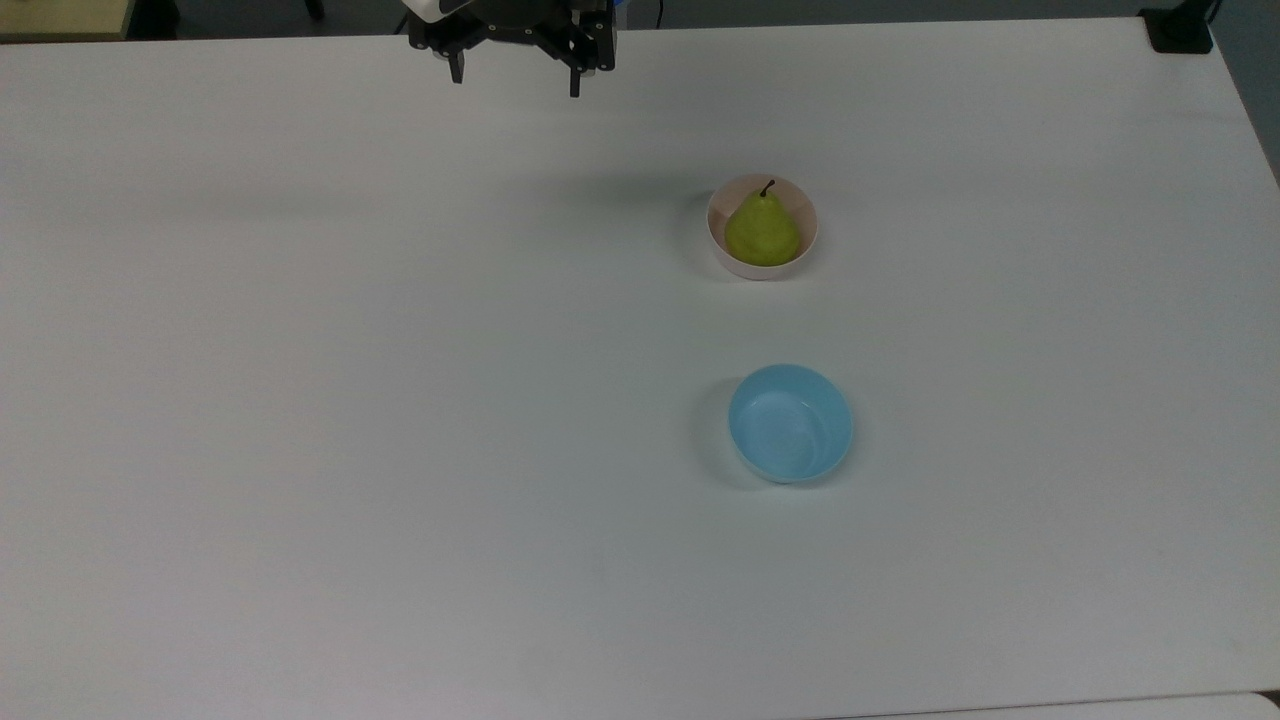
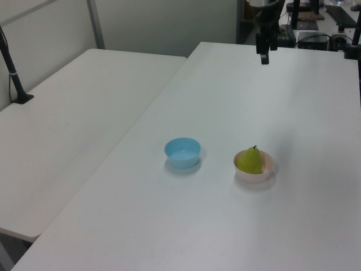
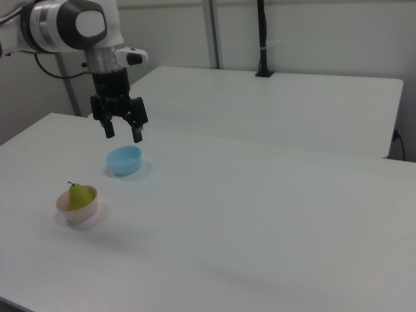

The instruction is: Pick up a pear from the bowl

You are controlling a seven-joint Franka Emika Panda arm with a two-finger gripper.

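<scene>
Pear (image 1: 762,230) sits in the pink bowl (image 1: 728,258), at 4 o'clock from the spread, empty gripper (image 1: 514,72) in the top view. A bump could tip the light bowl.

Lab: white worktables (image 3: 273,195), partition walls (image 2: 163,22)

We see the pear (image 1: 762,232) sitting in the pink bowl (image 1: 720,250), stem up, on the white table (image 1: 300,400). The blue bowl (image 1: 790,423) sits apart below it. The gripper (image 1: 515,77) hangs at the top edge, fingers (image 1: 575,83) spread, well apart from both bowls.
</scene>
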